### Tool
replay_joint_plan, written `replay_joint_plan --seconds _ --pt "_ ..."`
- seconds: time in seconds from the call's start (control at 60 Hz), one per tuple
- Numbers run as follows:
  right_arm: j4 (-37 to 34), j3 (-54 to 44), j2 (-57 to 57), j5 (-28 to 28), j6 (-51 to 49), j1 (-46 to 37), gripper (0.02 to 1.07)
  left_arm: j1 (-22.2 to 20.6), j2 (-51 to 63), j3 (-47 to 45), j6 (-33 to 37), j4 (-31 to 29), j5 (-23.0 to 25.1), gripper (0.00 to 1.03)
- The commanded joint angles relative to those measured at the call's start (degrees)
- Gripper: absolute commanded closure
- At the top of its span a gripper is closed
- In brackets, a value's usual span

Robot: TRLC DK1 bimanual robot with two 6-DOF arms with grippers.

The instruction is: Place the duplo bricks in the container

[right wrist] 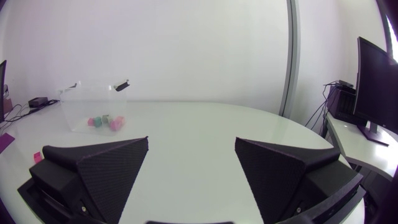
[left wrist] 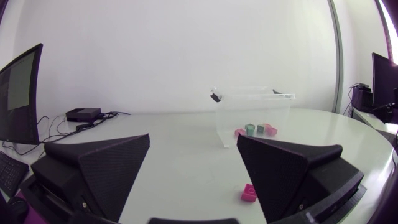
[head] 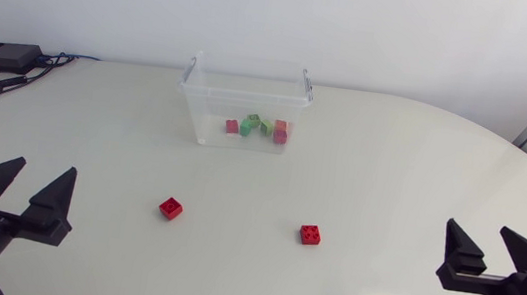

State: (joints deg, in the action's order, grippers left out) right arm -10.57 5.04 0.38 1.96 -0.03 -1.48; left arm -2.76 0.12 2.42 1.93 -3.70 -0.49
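Both arms are moving above the near edge of the table (head: pixel 391 173), the left gripper (head: pixel 46 167) toward the near left corner and the right gripper (head: pixel 478 229) toward the near right corner; each is spread wide with nothing between its fingers. The container (head: pixel 245 105) stands near the middle of the far edge, with a small cluster of bricks (head: pixel 258 126), red and green, already inside on its floor. Two bricks are left out on the table, between the container and the near edge: the left red brick (head: pixel 170 209) and the right red brick (head: pixel 310 235), well apart from each other. The left red brick lies ahead of the left gripper and off toward the table's middle, and is judged nearer to that arm than the right red brick is to the right arm, so a left-arm pick seems the shorter reach. Both bricks look square, so no long axis can be made out to set the fingers by. In the left wrist view one brick (left wrist: pixel 249 193) is seen close against the inner edge of a finger, while the other is hidden. In the right wrist view only a sliver of a brick (right wrist: pixel 37 157) shows beside a finger; which brick it is cannot be told.
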Motion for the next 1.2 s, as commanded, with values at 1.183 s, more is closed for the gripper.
replay_joint_plan --seconds 1.183 --pt "-20.72 46.29 79.25 -15.58 -3.13 11.06 0.06 -14.46 95.15 53.13 13.45 -27.58 -0.39 0.07"
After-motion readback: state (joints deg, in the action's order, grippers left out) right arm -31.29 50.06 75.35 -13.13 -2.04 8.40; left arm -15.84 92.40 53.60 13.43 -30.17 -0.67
